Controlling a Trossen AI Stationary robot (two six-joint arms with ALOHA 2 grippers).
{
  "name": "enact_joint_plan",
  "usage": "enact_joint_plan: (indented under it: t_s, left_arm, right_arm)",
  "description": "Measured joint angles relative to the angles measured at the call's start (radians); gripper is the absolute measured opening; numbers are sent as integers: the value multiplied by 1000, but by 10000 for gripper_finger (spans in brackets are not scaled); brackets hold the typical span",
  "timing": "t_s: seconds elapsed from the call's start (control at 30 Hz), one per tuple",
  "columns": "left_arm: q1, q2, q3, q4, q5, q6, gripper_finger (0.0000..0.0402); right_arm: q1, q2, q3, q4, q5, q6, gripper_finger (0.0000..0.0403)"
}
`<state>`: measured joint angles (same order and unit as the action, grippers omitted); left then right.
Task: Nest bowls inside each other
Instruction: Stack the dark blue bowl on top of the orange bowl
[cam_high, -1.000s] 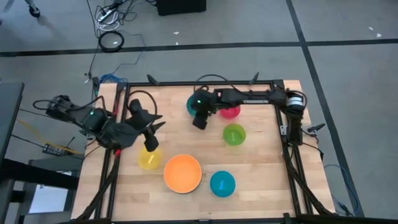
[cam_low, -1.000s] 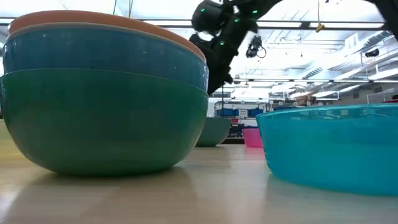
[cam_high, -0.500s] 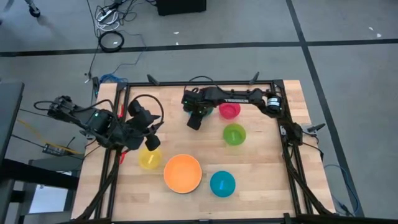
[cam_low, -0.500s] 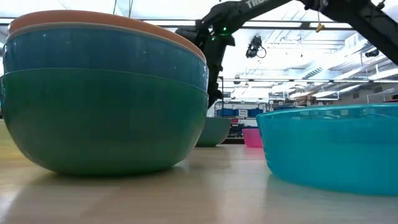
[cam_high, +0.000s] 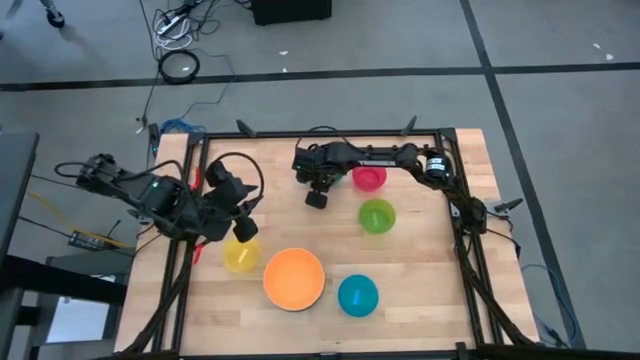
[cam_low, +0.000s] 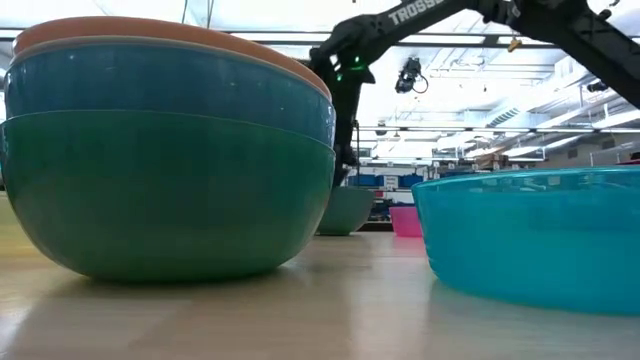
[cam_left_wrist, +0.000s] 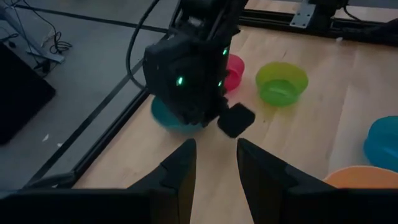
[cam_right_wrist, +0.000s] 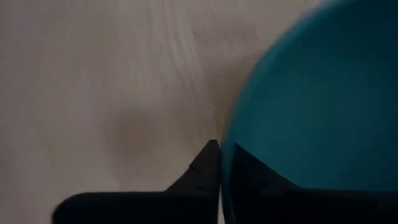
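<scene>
Right wrist view showed the right pincer (cam_right_wrist: 219, 163) pinched onto the rim of the teal bowl (cam_right_wrist: 311, 112), one finger on each side of its wall, with bare counter (cam_right_wrist: 106, 81) beside it. From above, that bowl sat near the counter's far edge, the pink bowl (cam_high: 369, 178) just beside it and the lime green bowl (cam_high: 376, 215) near. The left pincer (cam_left_wrist: 214, 171) hung parted above the yellow bowl (cam_high: 240, 255), close to the left edge. The orange bowl (cam_high: 294, 278) and cyan bowl (cam_high: 358, 295) lay toward the near edge, open wood between.
</scene>
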<state>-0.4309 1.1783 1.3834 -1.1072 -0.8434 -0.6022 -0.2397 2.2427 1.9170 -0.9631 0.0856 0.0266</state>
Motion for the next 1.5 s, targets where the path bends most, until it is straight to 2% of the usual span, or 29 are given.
enact_joint_plan:
  t_s: [0.1, 0.2, 0.37, 0.5, 0.57, 0.7, 0.8, 0.93, 1.03, 1.1, 1.2, 1.4, 1.5]
  left_arm:
    - [0, 0, 0, -35, -4, -7, 124]
    - [0, 0, 0, -89, -8, -35, 124]
    - [0, 0, 0, -214, 21, -118, 124]
    - [-4, -1, -15, -280, 162, -148, 124]
    - [-12, 0, -38, -278, 222, -154, 124]
    - [-44, 0, -91, -273, 260, -203, 124]
    - [-66, 0, -140, -272, 280, -247, 124]
    - [-102, 0, -170, -270, 291, -290, 124]
    - [-126, 0, -172, -259, 306, -308, 124]
    - [-143, 0, -171, -245, 307, -317, 124]
    - [-162, 0, -170, -247, 308, -319, 124]
    - [-167, 0, -170, -248, 308, -336, 124]
    - [-168, 0, -170, -249, 308, -349, 124]
  right_arm:
    - [27, -59, 0, -13, 49, -20, 4]
    - [76, -148, 0, -22, 29, -42, 2]
    - [205, -301, 0, 34, -187, -48, 1]
    - [331, -362, 0, 132, -392, 5, 1]
    - [394, -369, 0, 173, -447, 41, 1]
    - [496, -348, -2, 199, -452, 77, 0]
    - [541, -310, -3, 223, -408, 122, 0]
    - [551, -256, -3, 250, -354, 159, 0]
    - [544, -214, -3, 273, -356, 180, 2]
    - [539, -196, -3, 282, -406, 208, 8]
    - [530, -182, -3, 283, -479, 243, 31]
    - [517, -185, -3, 261, -503, 264, 96]
    - [509, -194, -3, 248, -556, 274, 122]
